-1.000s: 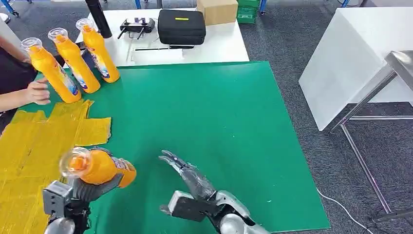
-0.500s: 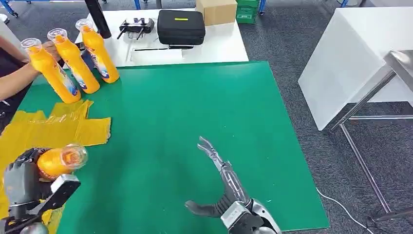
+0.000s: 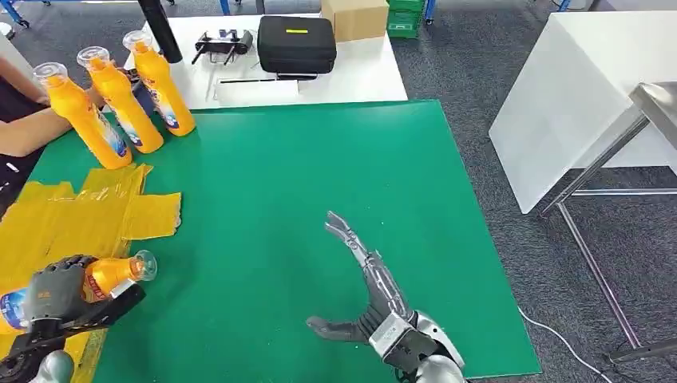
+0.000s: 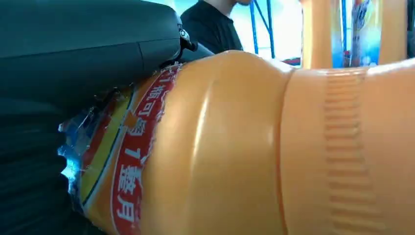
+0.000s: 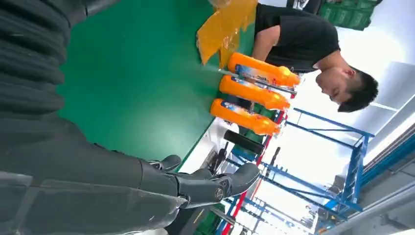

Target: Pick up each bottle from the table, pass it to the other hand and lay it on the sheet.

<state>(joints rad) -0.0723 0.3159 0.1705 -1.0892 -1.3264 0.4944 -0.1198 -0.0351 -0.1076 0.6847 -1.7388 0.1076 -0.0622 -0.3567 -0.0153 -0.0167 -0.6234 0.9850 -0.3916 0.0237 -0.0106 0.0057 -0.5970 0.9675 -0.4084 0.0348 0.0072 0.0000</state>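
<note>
My left hand (image 3: 56, 299) grips an orange bottle (image 3: 112, 273) lying sideways low over the yellow sheet (image 3: 56, 223) at the near left; the bottle (image 4: 254, 147) looms large in the left wrist view, with the hand (image 4: 73, 58) wrapped round its labelled body. My right hand (image 3: 363, 283) hovers over the green mat (image 3: 319, 183) near the front, fingers spread and nothing in it; its fingers (image 5: 205, 183) stand apart in the right wrist view. Three more orange bottles (image 3: 120, 100) (image 5: 254, 93) stand upright at the mat's far left corner.
A person's arm (image 3: 24, 132) reaches behind the standing bottles; the person (image 5: 313, 54) stands there in a black shirt. Behind the mat a white table (image 3: 359, 72) carries a black case (image 3: 297, 44), a cardboard box (image 3: 355, 17) and a controller (image 3: 223, 41). Another white table (image 3: 575, 96) stands at the right.
My left hand has swung the bottle from a tilt over the mat leftward and down onto its side above the sheet. My right hand has drawn back to the right, open. The person's hand moved behind the bottles.
</note>
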